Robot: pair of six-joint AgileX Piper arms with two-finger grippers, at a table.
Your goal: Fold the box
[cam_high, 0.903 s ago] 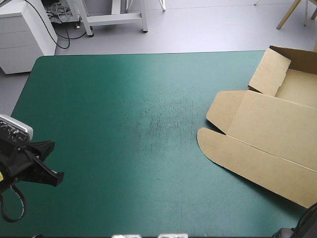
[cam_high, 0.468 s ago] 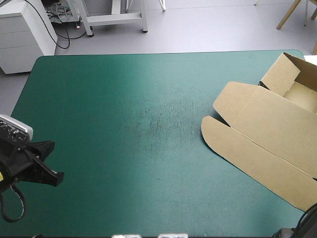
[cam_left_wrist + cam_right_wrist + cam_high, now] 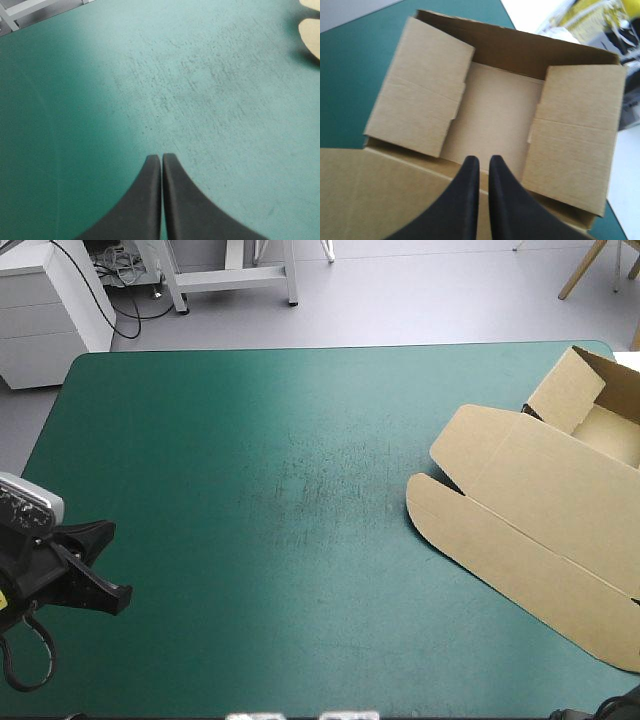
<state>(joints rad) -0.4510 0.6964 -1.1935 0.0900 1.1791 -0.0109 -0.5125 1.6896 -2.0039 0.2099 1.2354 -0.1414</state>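
I see the box (image 3: 540, 510) at the table's (image 3: 250, 490) right edge, lid flat, two side flaps folded over the tray's bare floor, left gripper (image 3: 161, 157) closed on nothing, right gripper (image 3: 480, 159) all but closed, pointing at the tray.

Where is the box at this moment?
In the high view the box lies on the table's right side, its tray end by the far right corner. The right wrist view shows it just ahead of the right tool.
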